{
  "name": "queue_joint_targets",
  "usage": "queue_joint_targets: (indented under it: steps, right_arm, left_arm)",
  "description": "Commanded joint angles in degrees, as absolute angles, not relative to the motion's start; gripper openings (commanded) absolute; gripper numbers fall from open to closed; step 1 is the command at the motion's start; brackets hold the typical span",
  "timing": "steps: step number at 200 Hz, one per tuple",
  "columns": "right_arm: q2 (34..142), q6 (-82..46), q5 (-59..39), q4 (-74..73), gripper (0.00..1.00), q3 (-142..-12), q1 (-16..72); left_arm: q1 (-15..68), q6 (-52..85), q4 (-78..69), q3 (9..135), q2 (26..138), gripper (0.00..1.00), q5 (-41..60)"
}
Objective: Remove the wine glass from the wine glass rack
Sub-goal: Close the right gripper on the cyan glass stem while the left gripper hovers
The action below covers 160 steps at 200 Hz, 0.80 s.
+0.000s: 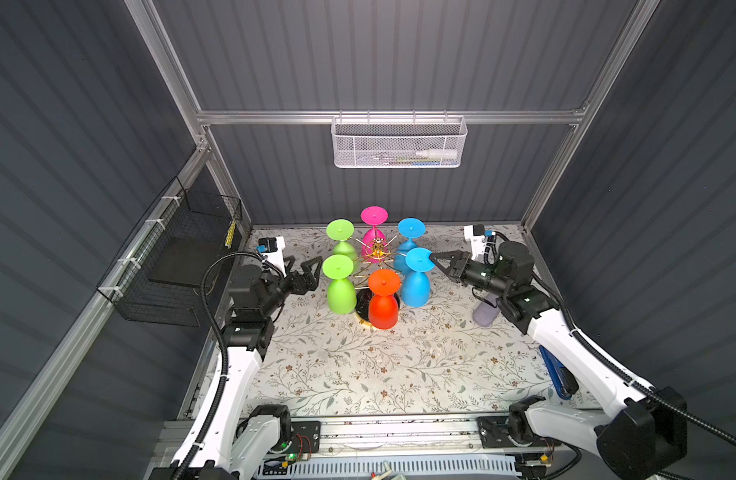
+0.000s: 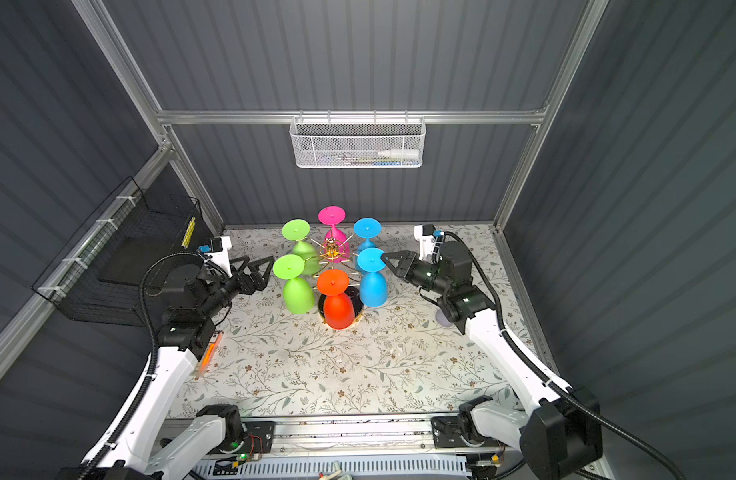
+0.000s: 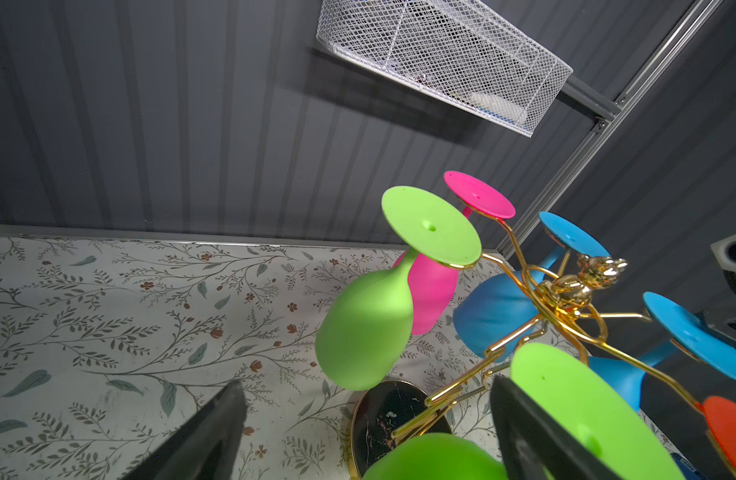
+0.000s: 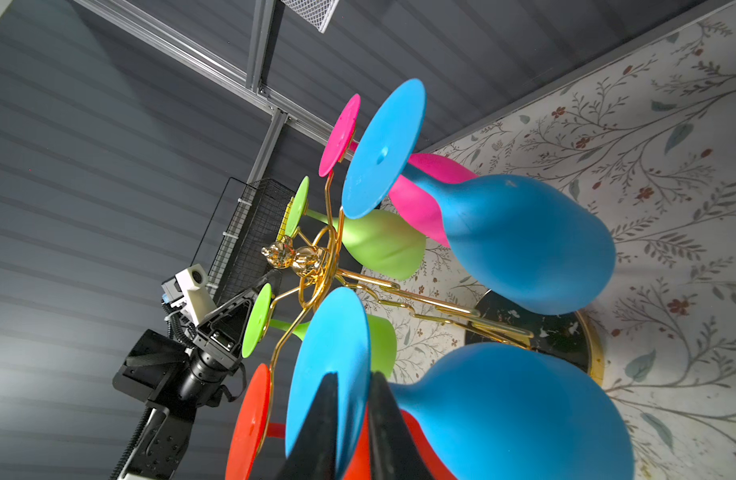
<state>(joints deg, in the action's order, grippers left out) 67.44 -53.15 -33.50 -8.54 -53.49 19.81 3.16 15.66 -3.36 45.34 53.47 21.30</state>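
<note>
My right pincer (image 4: 354,386) is narrow, nipping the foot rim of the blue glass (image 4: 524,415), which hangs bowl-down on the rack (image 4: 306,259) just ahead of my tips. I'd slide it straight back along its wire, keeping it level.

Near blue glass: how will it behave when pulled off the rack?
The near blue glass probably swings: the right hand pinches only its thin foot, bowl hanging below. Matte opaque finish suggests light plastic, likely grippy. Foot may snag a gold loop of the rack.
</note>
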Motion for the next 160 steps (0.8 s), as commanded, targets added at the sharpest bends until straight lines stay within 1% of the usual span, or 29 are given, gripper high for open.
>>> queue_joint_targets:
  steps: [1, 38, 44, 62, 106, 160]
  right_arm:
    - [66.8, -53.6, -34.5, -9.4, 0.1, -55.2, 20.0]
    - [66.5, -54.6, -34.4, -9.4, 0.06, -55.4, 20.0]
    - [66.6, -54.9, -34.4, -9.3, 0.03, -55.5, 20.0]
    - [66.3, -55.7, -34.5, -9.7, 0.0, -55.6, 20.0]
    - [66.1, -58.1, -35.5, -11.7, 0.0, -56.0, 20.0]
    - [66.8, -59.3, -35.2, -12.9, 0.0, -57.3, 20.4]
  left_arm:
    - [2.8, 15.2, -2.6, 47.1, 52.1, 0.94, 22.2]
    - [2.8, 14.8, -2.5, 47.0, 52.1, 0.94, 22.0]
    - [2.8, 14.7, -2.5, 47.1, 52.0, 0.94, 21.8]
    - [2.8, 14.6, -2.4, 47.0, 51.8, 0.94, 21.8]
    - [2.8, 14.5, -2.3, 46.8, 51.2, 0.95, 21.4]
    - [2.8, 14.1, -1.9, 46.8, 50.2, 0.98, 20.1]
